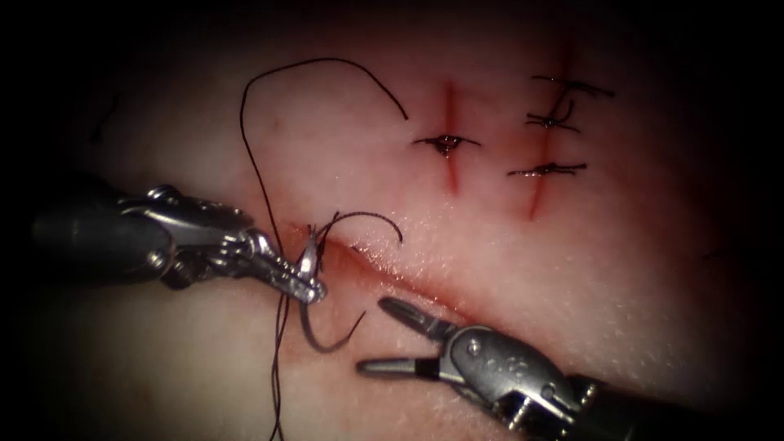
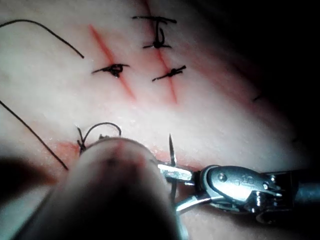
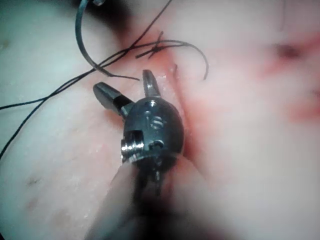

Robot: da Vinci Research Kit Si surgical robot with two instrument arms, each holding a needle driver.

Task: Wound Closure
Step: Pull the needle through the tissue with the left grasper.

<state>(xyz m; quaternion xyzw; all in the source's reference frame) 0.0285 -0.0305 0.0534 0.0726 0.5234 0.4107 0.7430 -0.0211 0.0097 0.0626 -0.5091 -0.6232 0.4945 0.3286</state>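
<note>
My left tool (image 1: 309, 284) comes in from the left with its jaws shut on the curved needle (image 1: 325, 346) away from its thread end. The needle arcs below those jaws, out of the tissue (image 1: 506, 253), on the left side of the open cut (image 1: 384, 269), and its thread end points toward my right tool (image 1: 371, 335). That tool stands with jaws open and holds nothing, just right of the needle's thread end. Dark thread (image 1: 245, 139) loops up apart from the needle and also trails down. In the right wrist view, the open right tool (image 3: 126, 84) sits beside the needle (image 3: 85, 47).
A knot with a curled thread tail (image 1: 371, 216) sits at the cut's upper end. Two short cuts lie farther back, one with a single stitch (image 1: 447, 144), the other with several stitches (image 1: 549, 169). Red fluid lines the cut edges.
</note>
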